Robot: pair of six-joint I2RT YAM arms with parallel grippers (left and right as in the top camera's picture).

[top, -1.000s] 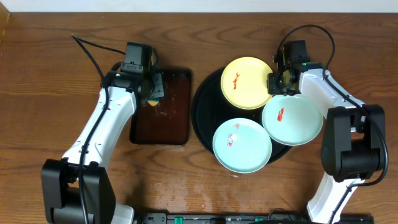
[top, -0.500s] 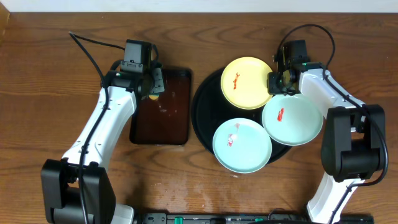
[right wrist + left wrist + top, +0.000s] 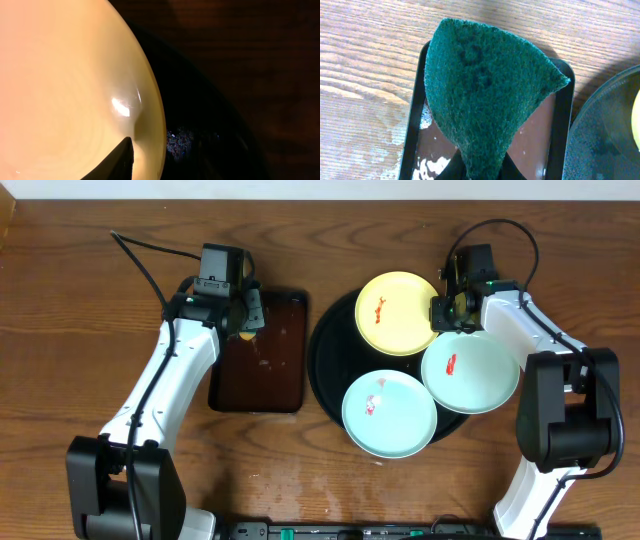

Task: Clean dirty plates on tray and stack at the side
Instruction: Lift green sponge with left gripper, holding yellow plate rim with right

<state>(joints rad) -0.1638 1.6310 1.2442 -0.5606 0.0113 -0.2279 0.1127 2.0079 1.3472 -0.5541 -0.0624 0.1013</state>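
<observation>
A dark green scouring pad (image 3: 480, 90) is being held, folded, over a small dark brown rectangular tray (image 3: 415, 125), which is being carried by the wooden bench (image 3: 60, 330). White foam flecks (image 3: 427, 167) are being shown on its wet floor.

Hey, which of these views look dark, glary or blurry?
Right wrist: dim and orange-tinted, a glare spot on the yellow plate, the black tray sinking into shadow. Left wrist: bright, the scouring pad sharp. Overhead: evenly lit, crisp.
</observation>
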